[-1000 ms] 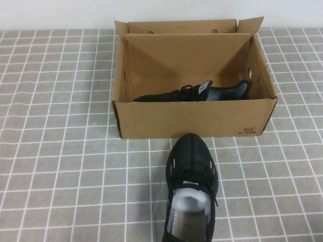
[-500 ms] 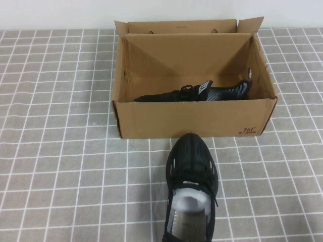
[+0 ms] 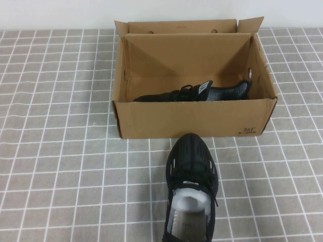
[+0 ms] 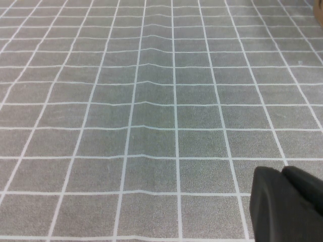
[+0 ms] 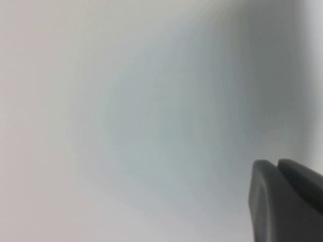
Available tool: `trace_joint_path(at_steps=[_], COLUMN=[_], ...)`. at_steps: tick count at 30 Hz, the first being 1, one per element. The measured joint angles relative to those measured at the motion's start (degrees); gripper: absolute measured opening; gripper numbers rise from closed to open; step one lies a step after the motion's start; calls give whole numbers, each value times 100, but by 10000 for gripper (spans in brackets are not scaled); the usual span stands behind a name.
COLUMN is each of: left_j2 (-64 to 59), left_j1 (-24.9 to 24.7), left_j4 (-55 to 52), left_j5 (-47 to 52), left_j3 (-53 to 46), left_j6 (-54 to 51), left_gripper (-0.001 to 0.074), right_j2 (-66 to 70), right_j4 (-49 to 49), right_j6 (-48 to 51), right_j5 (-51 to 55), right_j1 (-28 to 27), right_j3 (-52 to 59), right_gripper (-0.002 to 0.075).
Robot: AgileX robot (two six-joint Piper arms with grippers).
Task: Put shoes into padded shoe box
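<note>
The brown cardboard shoe box (image 3: 192, 120) stands open at the back middle of the table, flaps upright. One black sneaker (image 3: 202, 93) lies on its side inside it, along the front wall. The other black sneaker (image 3: 191, 177) stands on the table just in front of the box, toe toward it, pale insole showing. Neither arm shows in the high view. My left gripper (image 4: 281, 171) is shut and empty, low over bare checked cloth. My right gripper (image 5: 277, 164) is shut and empty, facing a plain pale surface.
A grey cloth with a white grid (image 3: 60, 151) covers the table and has a raised fold (image 4: 151, 85) in the left wrist view. A white wall (image 3: 60, 12) runs along the back edge behind the box.
</note>
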State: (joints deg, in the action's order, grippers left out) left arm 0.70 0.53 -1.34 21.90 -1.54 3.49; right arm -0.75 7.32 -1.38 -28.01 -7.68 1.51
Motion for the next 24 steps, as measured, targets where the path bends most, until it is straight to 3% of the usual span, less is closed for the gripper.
trace_joint_path(at_steps=[6, 9, 12, 18, 21, 24], left_j2=[0, 0, 0, 0, 0, 0], left_j1=[0, 0, 0, 0, 0, 0], left_j4=[0, 0, 0, 0, 0, 0], left_j5=[0, 0, 0, 0, 0, 0], left_j3=[0, 0, 0, 0, 0, 0], left_j6=[0, 0, 0, 0, 0, 0], left_gripper=[-3, -3, -3, -3, -3, -3], right_j2=[-7, -7, -7, 297, 848, 1280], right_j4=[-808, -1124, -1216, -1647, -1670, -1715], right_j6=[-648, -813, -848, -873, -848, -810], right_j5=[-1789, -1970, -1123, 2306, 3038, 3117], right_j1=[0, 0, 0, 0, 0, 0], right_j3=[0, -144, -755, -1997, -2078, -2078], right_gripper=[-8, -8, -8, -8, -8, -8])
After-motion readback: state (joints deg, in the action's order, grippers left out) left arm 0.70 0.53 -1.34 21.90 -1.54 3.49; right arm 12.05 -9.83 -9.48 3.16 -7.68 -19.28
